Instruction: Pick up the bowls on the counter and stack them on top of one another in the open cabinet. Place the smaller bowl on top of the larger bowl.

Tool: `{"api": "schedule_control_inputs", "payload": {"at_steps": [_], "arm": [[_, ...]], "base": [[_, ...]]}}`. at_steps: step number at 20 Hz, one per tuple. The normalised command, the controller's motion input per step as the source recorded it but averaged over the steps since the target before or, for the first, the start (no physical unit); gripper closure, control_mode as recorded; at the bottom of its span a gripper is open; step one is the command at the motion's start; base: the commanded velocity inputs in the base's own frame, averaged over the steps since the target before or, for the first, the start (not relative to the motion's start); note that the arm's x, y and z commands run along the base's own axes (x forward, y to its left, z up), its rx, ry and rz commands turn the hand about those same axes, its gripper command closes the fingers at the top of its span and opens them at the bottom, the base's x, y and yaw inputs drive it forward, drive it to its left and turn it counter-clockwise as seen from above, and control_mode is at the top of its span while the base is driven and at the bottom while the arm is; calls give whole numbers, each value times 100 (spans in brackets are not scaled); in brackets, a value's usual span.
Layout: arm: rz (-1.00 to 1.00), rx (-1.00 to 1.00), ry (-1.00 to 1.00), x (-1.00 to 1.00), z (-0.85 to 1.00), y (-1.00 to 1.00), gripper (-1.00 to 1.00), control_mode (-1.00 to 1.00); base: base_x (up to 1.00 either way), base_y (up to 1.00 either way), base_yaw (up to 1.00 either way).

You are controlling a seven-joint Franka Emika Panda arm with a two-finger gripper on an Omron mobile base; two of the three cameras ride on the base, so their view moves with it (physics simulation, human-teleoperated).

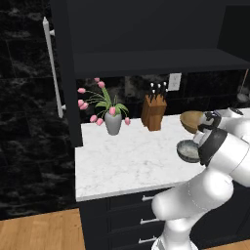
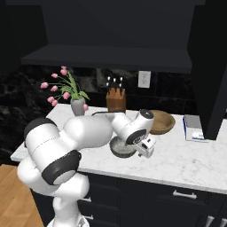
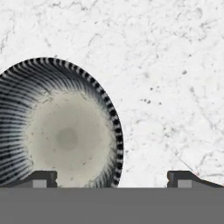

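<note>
- Where the hand view looks straight down, the claw [image 3: 112, 178] stands spread wide and empty, one fingertip [image 3: 41, 178] over the smaller bowl [image 3: 61, 124], the other over bare white marble worktop [image 3: 175, 78].
- The smaller bowl rests on the worktop, just in front of the larger bowl [image 2: 162, 122], which sits near the knife block [image 2: 116, 101].
- A vase of pink tulips [image 1: 112, 119] stands further left.
- Above, the open cabinet [image 1: 156, 61] shows a dark shelf, with its door's white bar handle [image 1: 52, 68] at the left.
</note>
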Motion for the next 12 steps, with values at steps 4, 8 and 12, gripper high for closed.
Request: {"api": "schedule_control_inputs", "payload": {"at_steps": [4,8,12], "arm": [[0,0,0,19,-32,0,-100,-100],[0,0,0,9,-31,0,-100,-100],[-1,0,0,13,-28,4,100,-100]], "base": [[0,0,0],[0,0,0],[0,0,0]]}}
